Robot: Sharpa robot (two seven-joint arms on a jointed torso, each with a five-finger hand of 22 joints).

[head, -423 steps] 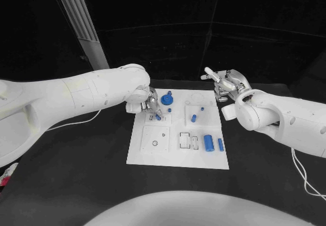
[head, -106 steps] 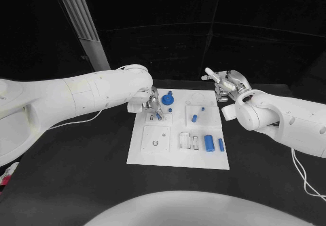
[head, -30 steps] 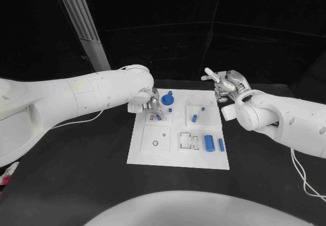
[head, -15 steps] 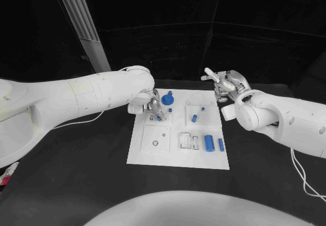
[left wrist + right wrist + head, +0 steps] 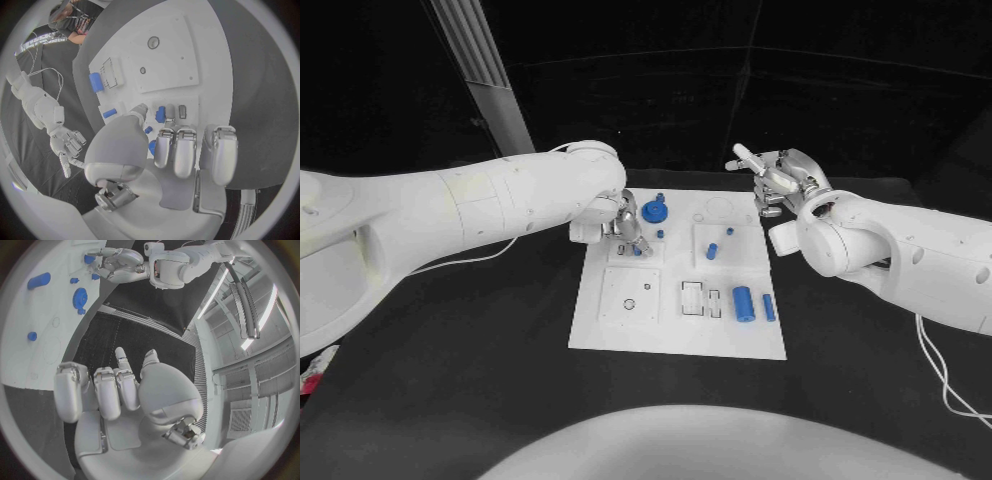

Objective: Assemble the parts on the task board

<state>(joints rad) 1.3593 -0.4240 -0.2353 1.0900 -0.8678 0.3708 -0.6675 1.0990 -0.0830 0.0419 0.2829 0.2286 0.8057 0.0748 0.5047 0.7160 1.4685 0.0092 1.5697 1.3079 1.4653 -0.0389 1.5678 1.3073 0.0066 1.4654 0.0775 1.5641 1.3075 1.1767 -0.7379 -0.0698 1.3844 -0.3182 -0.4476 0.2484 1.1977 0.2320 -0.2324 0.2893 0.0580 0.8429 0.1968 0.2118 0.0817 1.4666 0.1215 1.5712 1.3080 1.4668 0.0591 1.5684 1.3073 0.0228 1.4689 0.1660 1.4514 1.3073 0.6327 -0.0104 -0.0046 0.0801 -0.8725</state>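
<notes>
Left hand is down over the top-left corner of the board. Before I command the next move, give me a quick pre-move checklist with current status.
1. Left hand over the far left part of the task board: ok, its fingers point down at a small blue part.
2. Hold on that part: cannot tell; thumb and fingers are close round it, but contact is not plain.
3. Right hand clear of the work: ok, it hovers off the board's far right corner, fingers apart, holding nothing.
4. Blue gear seated on the board: ok, lying beside the left hand.
5. Blue cylinder and thin blue pin: ok, lying near the board's right edge, untouched.
</notes>
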